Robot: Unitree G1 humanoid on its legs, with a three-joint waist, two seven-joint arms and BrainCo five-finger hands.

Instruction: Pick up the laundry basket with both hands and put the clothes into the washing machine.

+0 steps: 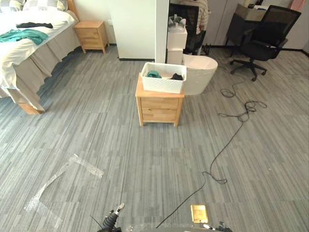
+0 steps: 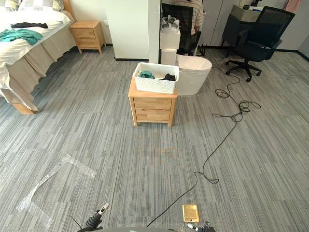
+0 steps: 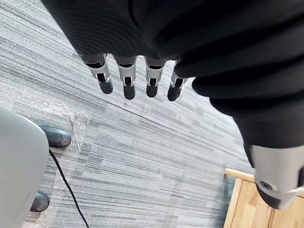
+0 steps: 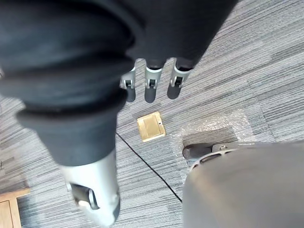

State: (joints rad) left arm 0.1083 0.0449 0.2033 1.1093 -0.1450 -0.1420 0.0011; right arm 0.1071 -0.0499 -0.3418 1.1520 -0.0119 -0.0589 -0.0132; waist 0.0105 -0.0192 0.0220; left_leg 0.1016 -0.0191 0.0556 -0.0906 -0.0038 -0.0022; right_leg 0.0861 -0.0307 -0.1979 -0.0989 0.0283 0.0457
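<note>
We see our left hand (image 3: pixel 127 78) hanging with straight, relaxed fingers over the carpet (image 3: pixel 142 156), holding nothing. Our right hand (image 4: pixel 151 88) hangs the same way, empty, with a brass floor plate (image 4: pixel 151 126) just beyond it. The white laundry basket (image 1: pixel 163 84), clothes (image 1: pixel 154 74) inside, sits on a wooden nightstand (image 1: pixel 159 110) well ahead of both hands, untouched.

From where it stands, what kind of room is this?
Probably a bedroom test space with a laundry corner: a bed, a laundry basket on a wooden nightstand, and an office chair.
</note>
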